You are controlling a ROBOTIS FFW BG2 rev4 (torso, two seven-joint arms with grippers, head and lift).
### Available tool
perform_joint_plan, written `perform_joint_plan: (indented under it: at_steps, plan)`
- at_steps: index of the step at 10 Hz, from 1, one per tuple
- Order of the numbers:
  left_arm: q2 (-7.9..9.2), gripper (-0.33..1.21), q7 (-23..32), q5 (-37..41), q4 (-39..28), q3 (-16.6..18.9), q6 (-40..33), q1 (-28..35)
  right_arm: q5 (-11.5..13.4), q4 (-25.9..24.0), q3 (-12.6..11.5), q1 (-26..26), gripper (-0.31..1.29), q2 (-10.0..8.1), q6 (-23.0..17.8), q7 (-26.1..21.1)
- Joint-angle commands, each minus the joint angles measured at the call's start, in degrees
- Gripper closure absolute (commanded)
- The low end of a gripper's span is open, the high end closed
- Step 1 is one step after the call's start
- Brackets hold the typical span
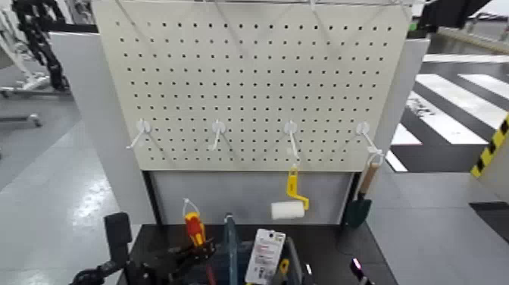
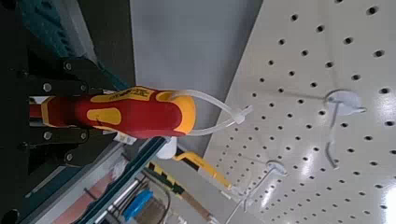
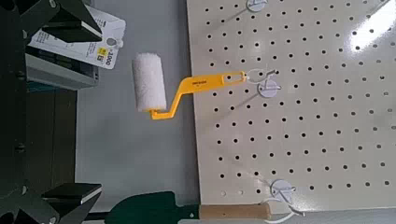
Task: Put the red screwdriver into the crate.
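Observation:
The red screwdriver (image 1: 195, 227), its handle red and yellow with a white hanging loop on top, stands upright below the pegboard, clear of the hooks. My left gripper (image 1: 192, 253) is shut on its lower part, just left of the crate's blue handle (image 1: 229, 233). The left wrist view shows the screwdriver (image 2: 121, 110) close up, clamped between black fingers (image 2: 37, 84). The dark crate (image 1: 297, 267) lies at the bottom centre with a white packaged item (image 1: 265, 255) in it. My right gripper (image 3: 51, 105) is open and holds nothing.
A cream pegboard (image 1: 257, 76) with several white hooks stands behind the table. A yellow-handled paint roller (image 1: 290, 203) hangs from the third hook, and a dark trowel (image 1: 360, 198) from the fourth. The two left hooks (image 1: 141, 130) are bare.

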Motion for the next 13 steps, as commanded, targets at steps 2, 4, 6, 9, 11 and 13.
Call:
perform_joint_plan:
  at_steps: [2,4,6,9,11,13]
  plan:
    - [1.04,1.18,-4.1,-0.1,5.7,-2.4,4.6,-2.5,0.0,0.1,-0.1,0.0,0.16,0.01,-0.3,0.0]
    - [1.48,1.17,-5.9,-1.1,7.0,-3.8,6.0,-3.9,-0.1,0.2,-0.1,0.0,0.16,0.01,-0.3,0.0]
    - [1.75,0.69,-6.5,-1.3,7.0,-3.9,7.1,-4.5,-0.2,0.2,0.0,-0.1,0.16,-0.07,-0.4,0.0]
    - [1.92,0.12,-6.7,-1.0,6.9,-3.9,5.7,-4.8,-0.3,0.4,0.1,-0.3,0.16,-0.16,-0.4,0.0]
    - [2.10,0.12,-8.4,-3.4,6.9,-3.3,2.8,-4.7,-0.3,0.4,0.1,-0.3,0.16,-0.16,-0.4,0.1]
    - [2.10,0.12,-9.2,-8.6,5.1,-2.8,-1.5,-4.7,-0.4,0.4,0.1,-0.2,0.16,-0.16,-0.4,0.1]
